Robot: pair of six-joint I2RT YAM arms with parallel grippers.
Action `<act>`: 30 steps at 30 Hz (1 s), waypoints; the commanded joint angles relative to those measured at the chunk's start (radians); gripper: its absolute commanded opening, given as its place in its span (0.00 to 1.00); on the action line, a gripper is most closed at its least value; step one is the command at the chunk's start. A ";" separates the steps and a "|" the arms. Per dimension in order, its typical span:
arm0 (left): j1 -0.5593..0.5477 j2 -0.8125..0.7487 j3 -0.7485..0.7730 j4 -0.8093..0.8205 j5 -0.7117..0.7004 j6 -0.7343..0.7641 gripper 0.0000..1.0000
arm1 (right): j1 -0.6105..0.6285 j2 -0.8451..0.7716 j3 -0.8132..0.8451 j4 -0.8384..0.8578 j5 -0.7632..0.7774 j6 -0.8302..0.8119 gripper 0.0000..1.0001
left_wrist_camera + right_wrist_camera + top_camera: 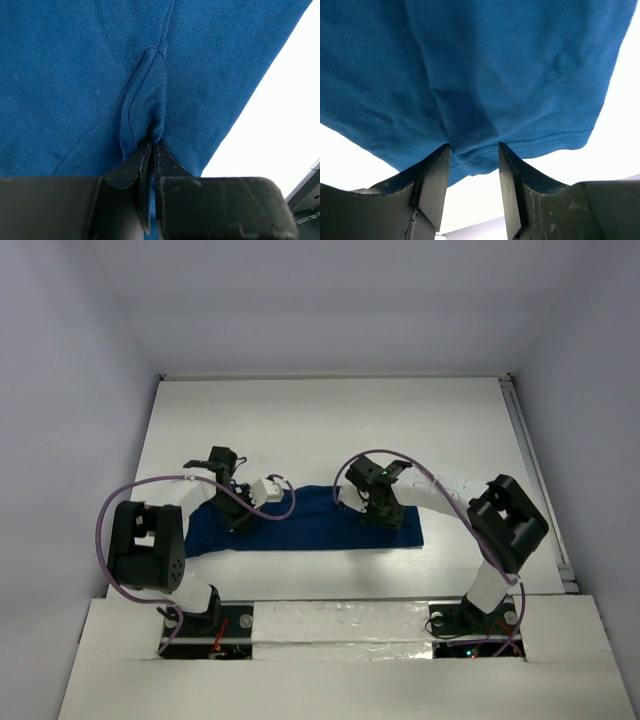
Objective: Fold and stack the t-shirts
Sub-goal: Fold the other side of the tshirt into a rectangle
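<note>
- Now the t-shirt (315,530) lies on the white table (330,420), in its near half. It makes a wide blue band from left to right, just ahead of the two arm bases.
- At the left part of this band the left gripper (238,508) is down on the cloth.
- From the left wrist view, its fingers (144,167) are pressed together. A small raised ridge of the blue cloth is pinched between the tips.
- A seam runs up from the top of this ridge. The cloth fills most of that view, and the white table shows only at the right side.
- Over the right part of the band the right gripper (378,510) is low, close to the near edge of the cloth.
- From the right wrist view, its fingers (434,185) stand apart. The stitched hem of the t-shirt crosses the gap between the tips, and white table shows below the hem.
- Whether these pads touch the cloth, I cannot tell.
- The right end of the band is a straight edge. The left end is partly hidden under the left arm.
- Purple cables (103,525) loop along both arms, above the cloth.
</note>
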 commanded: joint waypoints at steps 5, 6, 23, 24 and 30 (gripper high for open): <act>-0.006 -0.001 0.018 -0.021 0.026 0.005 0.00 | 0.000 -0.016 0.045 0.012 -0.002 0.009 0.46; -0.006 -0.004 0.016 -0.023 0.025 0.005 0.00 | 0.000 -0.013 0.033 0.012 -0.003 0.011 0.47; -0.006 -0.004 0.019 -0.024 0.033 0.002 0.00 | 0.000 0.052 0.016 0.062 -0.031 0.011 0.09; -0.006 -0.004 0.018 -0.024 0.031 0.000 0.00 | 0.000 0.047 0.014 0.064 -0.029 0.009 0.04; -0.006 0.005 0.022 -0.027 0.016 0.002 0.00 | 0.000 -0.011 0.008 0.044 0.009 0.005 0.00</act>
